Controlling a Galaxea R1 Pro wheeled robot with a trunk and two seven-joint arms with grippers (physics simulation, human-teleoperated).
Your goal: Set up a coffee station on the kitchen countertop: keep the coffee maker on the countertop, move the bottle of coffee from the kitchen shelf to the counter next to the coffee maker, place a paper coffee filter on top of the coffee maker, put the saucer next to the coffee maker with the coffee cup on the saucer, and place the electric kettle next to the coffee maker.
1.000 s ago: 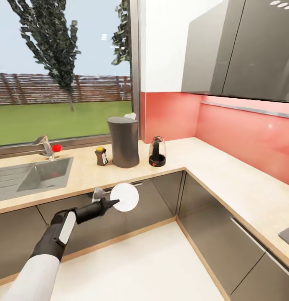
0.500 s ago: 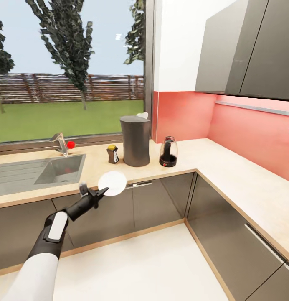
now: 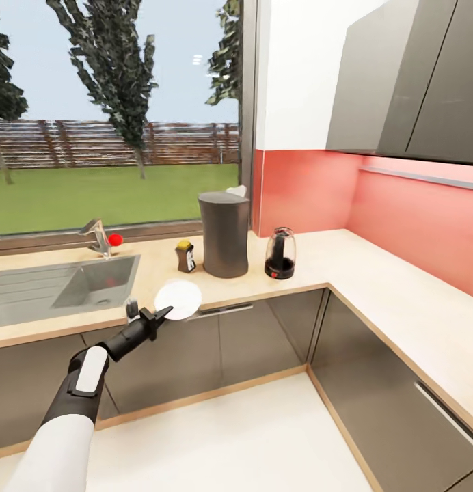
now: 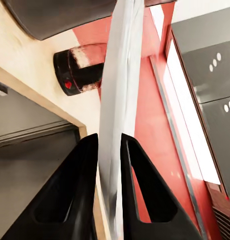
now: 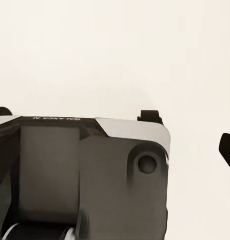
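Note:
My left gripper (image 3: 163, 313) is shut on the rim of the white saucer (image 3: 178, 299), which hangs in front of the kitchen countertop (image 3: 154, 285) edge, left of the appliances. In the left wrist view the saucer (image 4: 119, 95) stands edge-on between the two black fingers (image 4: 82, 172). On the counter stands the dark coffee maker (image 3: 224, 234) with the paper coffee filter (image 3: 236, 191) on top. The brown bottle of coffee (image 3: 186, 256) stands at its left, the electric kettle (image 3: 280, 254) at its right. The coffee cup and the kitchen shelf are out of view.
A steel sink (image 3: 65, 287) with a tap (image 3: 96, 236) lies in the counter at the left. The counter turns a corner and runs along the right wall (image 3: 414, 321). Grey wall cabinets (image 3: 407, 75) hang above. The right wrist view shows a grey robot housing (image 5: 85, 175) over pale floor.
The head camera has shifted, so the whole scene sits further right. My left gripper has carried the saucer up and left, closer to the countertop edge.

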